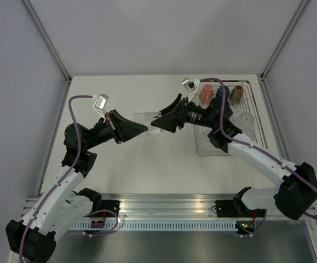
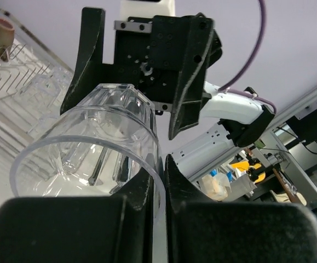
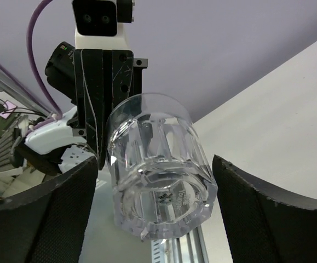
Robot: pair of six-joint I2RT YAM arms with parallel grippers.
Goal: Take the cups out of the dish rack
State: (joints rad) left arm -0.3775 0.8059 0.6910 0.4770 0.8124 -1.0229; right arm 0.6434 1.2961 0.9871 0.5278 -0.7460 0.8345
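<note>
Left claw pinches the tumbler by its rim, right claw parted.

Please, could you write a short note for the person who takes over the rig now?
Left hand: shut on the rim of a clear tumbler, in the air over the table.
Right hand: open around that tumbler, not gripping.
Dish rack: holds the salmon-orange mug, dark blue mug, brown mug and other tumblers, count unclear.
Done: this tumbler is out.
Left: set it down, unload the rest.
</note>
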